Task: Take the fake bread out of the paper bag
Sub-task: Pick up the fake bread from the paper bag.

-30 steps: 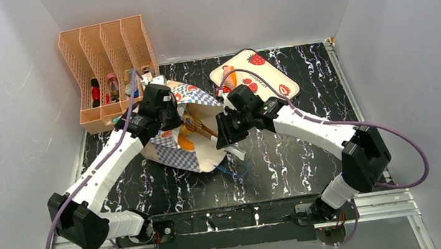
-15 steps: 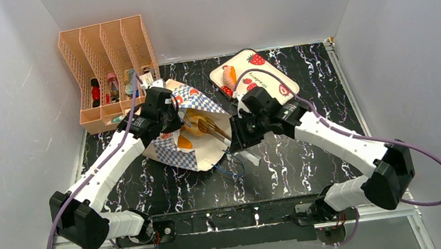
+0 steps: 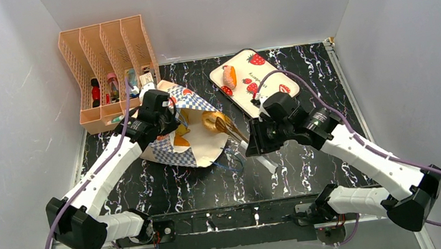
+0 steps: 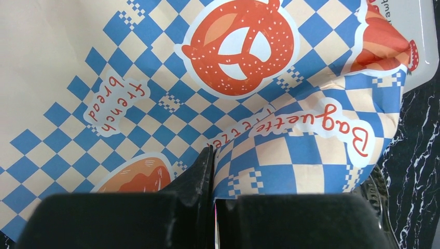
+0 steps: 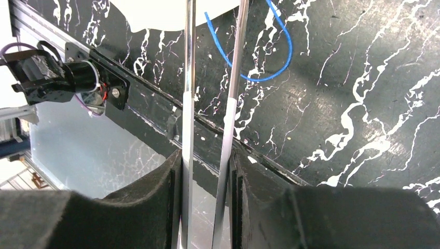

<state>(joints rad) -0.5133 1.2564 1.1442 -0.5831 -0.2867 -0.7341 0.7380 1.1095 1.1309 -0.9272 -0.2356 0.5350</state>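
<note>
While your L gripper pinches the bag, R gripper is clamped on tongs whose tips seem to nip a donut at the bag mouth; prob light, hard, slippery, so squeeze across the ring

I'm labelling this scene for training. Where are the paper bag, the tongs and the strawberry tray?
paper bag (image 3: 207, 152), top view, cream panel near its lower edge.
tongs (image 3: 232, 131), top view, metal arms near the tips.
strawberry tray (image 3: 241, 67), top view, bare white surface.

paper bag — "Baguette", "french bread", "Pretzel"
</note>
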